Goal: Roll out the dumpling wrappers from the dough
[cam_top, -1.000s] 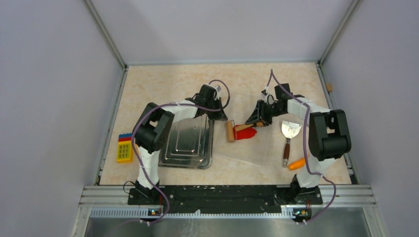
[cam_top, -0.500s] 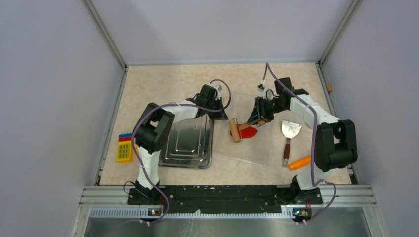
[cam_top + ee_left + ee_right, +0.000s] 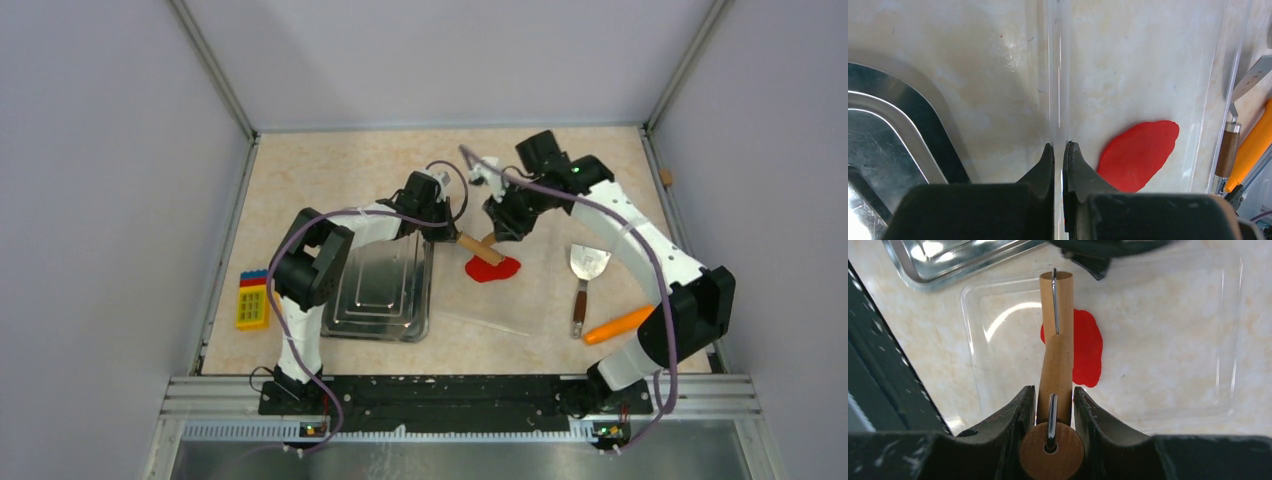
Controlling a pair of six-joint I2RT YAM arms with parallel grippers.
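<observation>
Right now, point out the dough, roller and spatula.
dough (image 3: pixel 1138 156): left wrist view, middle of the flat red sheet.
roller (image 3: pixel 1057 366): right wrist view, middle of its wooden handle.
spatula (image 3: pixel 589 261): top view, metal blade.

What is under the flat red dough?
The dough lies on a clear plastic sheet, and the beige table shows through that sheet around it. The spot right beneath the dough is covered by the red clay, so it cannot be seen.
</observation>
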